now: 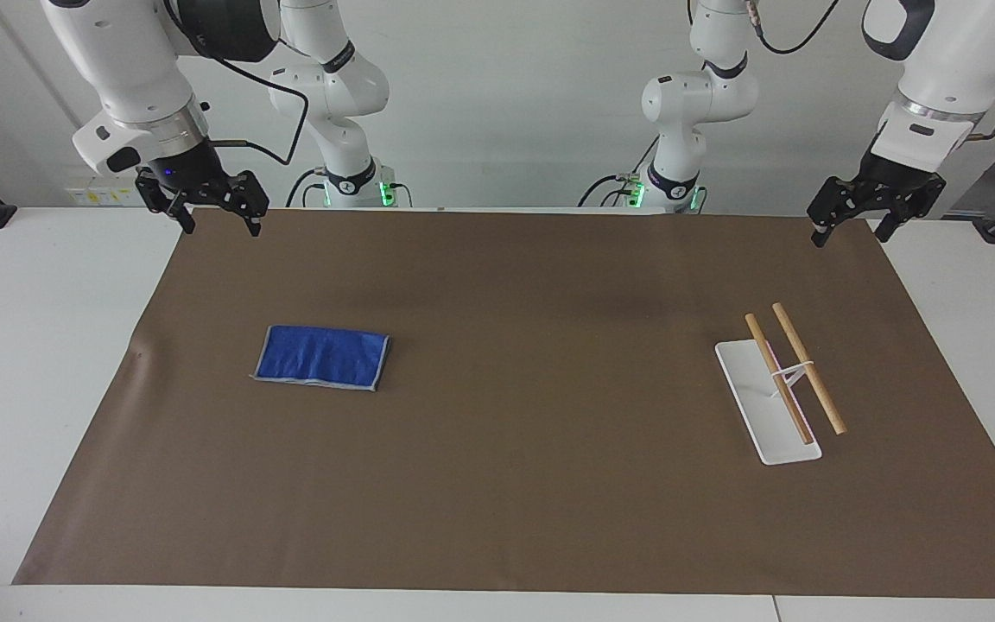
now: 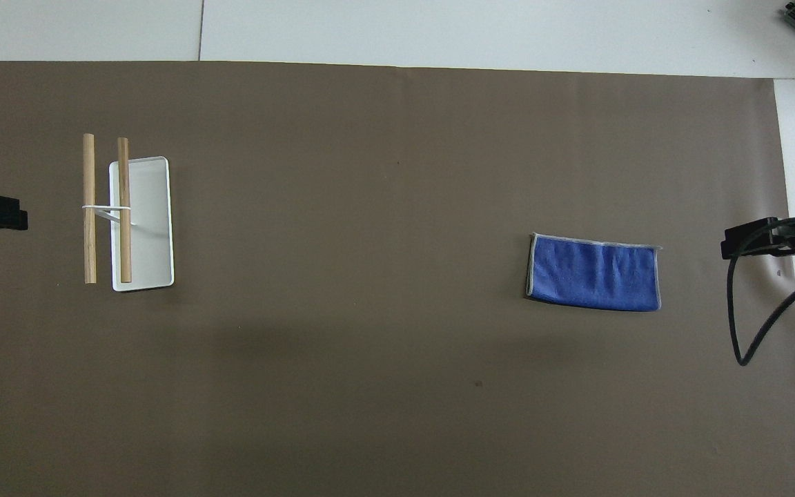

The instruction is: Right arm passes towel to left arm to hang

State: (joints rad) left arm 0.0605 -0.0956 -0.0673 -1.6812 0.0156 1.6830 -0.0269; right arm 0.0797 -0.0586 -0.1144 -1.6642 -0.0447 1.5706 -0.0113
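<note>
The blue towel lies folded flat on the brown mat, toward the right arm's end of the table. My right gripper hangs open and empty above the mat at the right arm's end, apart from the towel. My left gripper also hangs open and empty, over the mat at the left arm's end. A small rack with two wooden bars on a white base plate stands toward the left arm's end.
The brown mat covers most of the white table. A loose black cable droops from the right arm's wrist over the mat's edge. The two arm bases stand at the table's robot end.
</note>
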